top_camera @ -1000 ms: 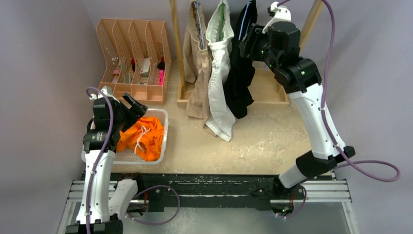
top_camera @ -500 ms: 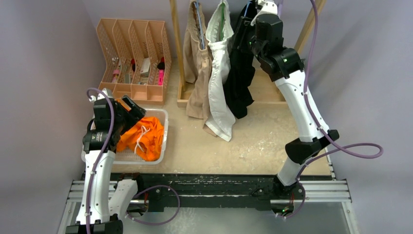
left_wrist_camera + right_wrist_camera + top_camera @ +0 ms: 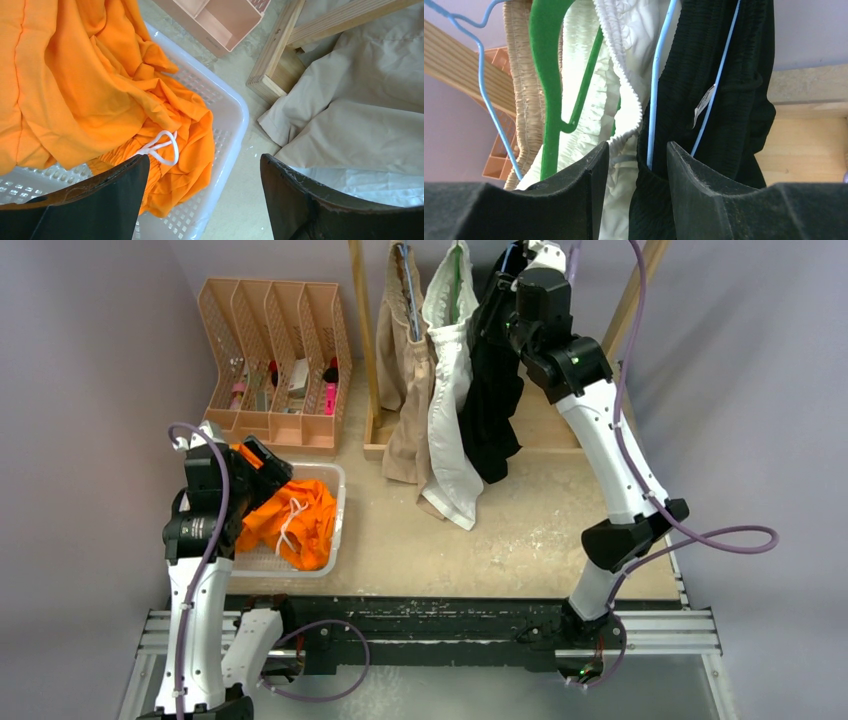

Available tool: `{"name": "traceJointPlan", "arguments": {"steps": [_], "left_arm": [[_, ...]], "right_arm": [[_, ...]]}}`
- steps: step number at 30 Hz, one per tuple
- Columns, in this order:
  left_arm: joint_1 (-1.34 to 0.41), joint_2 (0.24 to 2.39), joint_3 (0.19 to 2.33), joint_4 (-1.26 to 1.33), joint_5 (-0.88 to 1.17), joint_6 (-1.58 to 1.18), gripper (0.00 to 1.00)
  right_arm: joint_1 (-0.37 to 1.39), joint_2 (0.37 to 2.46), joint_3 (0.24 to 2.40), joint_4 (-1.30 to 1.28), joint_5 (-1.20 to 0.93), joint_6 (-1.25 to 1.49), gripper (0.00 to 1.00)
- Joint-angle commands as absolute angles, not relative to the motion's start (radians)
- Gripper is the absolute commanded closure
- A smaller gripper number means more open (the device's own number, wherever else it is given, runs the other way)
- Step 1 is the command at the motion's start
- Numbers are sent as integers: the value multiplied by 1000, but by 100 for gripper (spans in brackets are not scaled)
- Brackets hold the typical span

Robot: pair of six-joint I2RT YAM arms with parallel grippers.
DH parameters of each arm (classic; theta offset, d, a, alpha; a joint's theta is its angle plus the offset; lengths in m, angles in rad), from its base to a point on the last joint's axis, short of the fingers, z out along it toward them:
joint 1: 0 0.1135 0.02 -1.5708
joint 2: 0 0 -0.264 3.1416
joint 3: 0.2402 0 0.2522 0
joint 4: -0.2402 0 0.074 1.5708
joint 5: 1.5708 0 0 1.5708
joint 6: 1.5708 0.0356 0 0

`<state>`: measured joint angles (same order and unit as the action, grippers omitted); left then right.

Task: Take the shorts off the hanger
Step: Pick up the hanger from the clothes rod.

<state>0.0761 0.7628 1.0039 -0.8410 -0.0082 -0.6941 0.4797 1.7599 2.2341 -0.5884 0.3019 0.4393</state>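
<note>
Your left gripper (image 3: 204,162) spread wide and empty above orange shorts (image 3: 295,520) heaped in the white basket (image 3: 335,475) at near left, your right gripper (image 3: 638,150) straddling the black shorts (image 3: 495,410) at the waistband on their blue hanger (image 3: 653,85), you cannot tell whether it pinches, white shorts (image 3: 450,390) and beige shorts (image 3: 405,380) hanging to their left, scuffed tan tabletop (image 3: 520,530), lilac-grey walls (image 3: 90,360).

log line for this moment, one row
left gripper open over basket | orange shorts in basket | right gripper open at black shorts on blue hanger | white shorts, beige shorts hung

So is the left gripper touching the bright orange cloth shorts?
Cannot tell. Left wrist view: open left gripper above the orange shorts, neither contact nor gap plain.
</note>
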Motion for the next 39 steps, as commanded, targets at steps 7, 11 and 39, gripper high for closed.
{"name": "traceJointPlan", "arguments": {"steps": [7, 11, 39], "left_arm": [[75, 744, 1044, -846, -21, -682, 19], [75, 748, 1039, -840, -11, -688, 19], [75, 751, 1046, -819, 94, -683, 17]], "right_arm": [[469, 1801, 2325, -503, 435, 435, 67], [440, 1835, 2349, -503, 392, 419, 58], [411, 1665, 2305, -419, 262, 356, 100]]}}
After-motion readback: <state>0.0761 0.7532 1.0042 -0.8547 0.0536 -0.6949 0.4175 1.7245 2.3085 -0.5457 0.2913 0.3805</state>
